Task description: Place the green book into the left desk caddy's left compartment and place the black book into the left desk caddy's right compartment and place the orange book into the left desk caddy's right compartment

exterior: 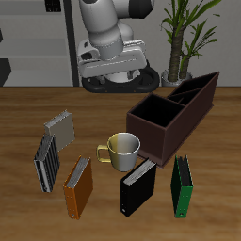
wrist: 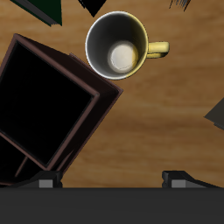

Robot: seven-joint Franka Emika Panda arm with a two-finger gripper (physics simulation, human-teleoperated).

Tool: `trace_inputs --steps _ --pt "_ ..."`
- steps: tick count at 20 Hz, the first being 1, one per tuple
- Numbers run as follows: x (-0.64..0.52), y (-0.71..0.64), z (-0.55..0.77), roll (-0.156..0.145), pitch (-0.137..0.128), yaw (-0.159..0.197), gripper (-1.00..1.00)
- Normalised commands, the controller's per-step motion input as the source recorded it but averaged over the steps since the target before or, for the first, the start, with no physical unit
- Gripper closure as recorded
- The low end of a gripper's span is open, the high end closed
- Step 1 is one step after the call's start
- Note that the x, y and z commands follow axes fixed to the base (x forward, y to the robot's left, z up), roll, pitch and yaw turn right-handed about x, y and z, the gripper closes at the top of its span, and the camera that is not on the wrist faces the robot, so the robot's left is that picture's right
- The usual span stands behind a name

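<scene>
Green book (exterior: 182, 187) stands nearest the table's front edge, with the black book (exterior: 137, 187) just at its nine o'clock and the orange book (exterior: 78, 186) farther along that line; all three sit on the table (exterior: 28, 113), well apart from the left desk caddy (exterior: 174, 113), which lies at about twelve o'clock from the green book. Both its right compartment (exterior: 153, 115) and its narrower left compartment (exterior: 193, 91) look empty, so by my reading nothing is done and all three placements remain. A mug (exterior: 121, 150) stands between books and caddy; a striped book (exterior: 45, 162) and small grey book (exterior: 59, 125) lie beyond the orange one. The gripper (wrist: 112, 179) shows only two fingertip stubs set wide, released, holding nothing; its place in the exterior view is hard to make out.
</scene>
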Motion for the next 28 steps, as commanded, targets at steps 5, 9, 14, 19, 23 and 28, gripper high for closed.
trace_inputs --steps 5,9,14,19,23,28 --pt "0.14 -0.05 0.11 -0.023 -0.009 0.011 -1.00" --pt "0.08 -0.04 0.12 -0.032 -0.025 -0.002 -1.00" --pt "0.27 0.02 0.09 -0.045 0.002 -0.025 -1.00" --pt "0.34 0.22 0.15 -0.027 -0.044 0.043 -1.00" --pt "0.34 0.25 0.11 -0.071 -0.038 0.043 -1.00" --pt "0.42 0.21 0.10 -0.074 -0.037 0.011 -1.00"
